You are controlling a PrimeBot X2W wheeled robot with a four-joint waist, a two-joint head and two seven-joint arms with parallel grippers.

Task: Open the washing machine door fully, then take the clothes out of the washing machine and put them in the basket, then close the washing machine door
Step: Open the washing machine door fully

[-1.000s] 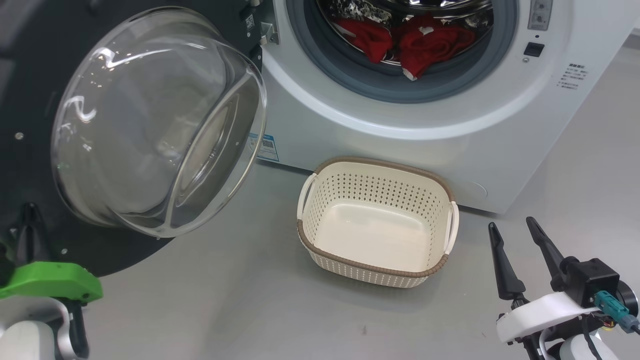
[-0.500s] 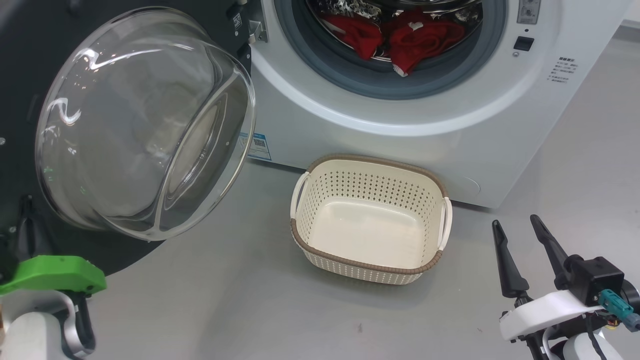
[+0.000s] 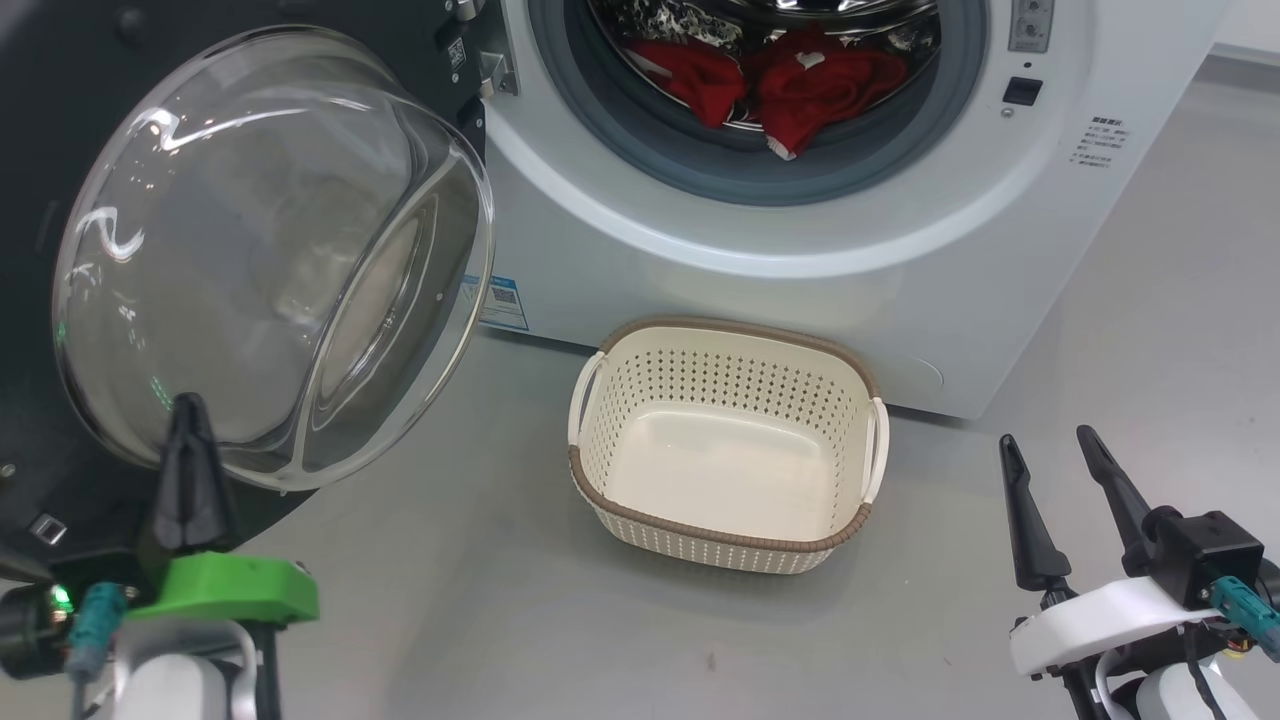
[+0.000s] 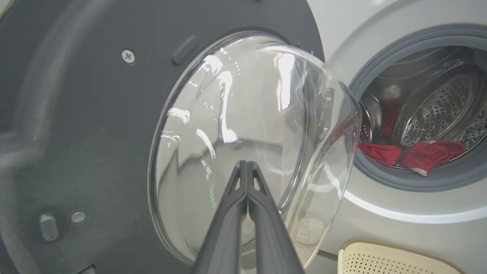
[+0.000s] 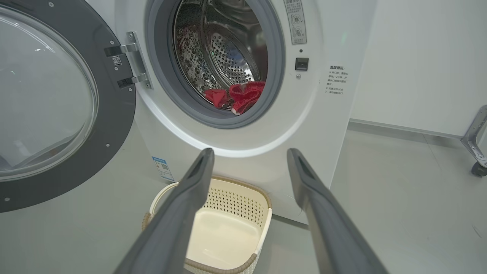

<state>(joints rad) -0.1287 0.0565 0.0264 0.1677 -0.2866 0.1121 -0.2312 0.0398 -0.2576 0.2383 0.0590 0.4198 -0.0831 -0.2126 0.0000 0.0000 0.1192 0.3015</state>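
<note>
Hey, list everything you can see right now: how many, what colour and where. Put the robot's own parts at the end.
washing machine: one, white, behind the basket.
washing machine door: one, black with a clear glass bowl, open, left of the drum.
clothes: two bunches as far as I can tell, red, in the drum near its front.
basket: one, cream with a brown rim, empty, on the floor before the machine.
label: one, blue, low on the machine's front.
wheeled metal frame: one, silver, far right by the wall.
floor: grey.
left gripper: one, dark fingers shut, before the door's glass.
right gripper: one, dark fingers open, empty, right of the basket.
</note>
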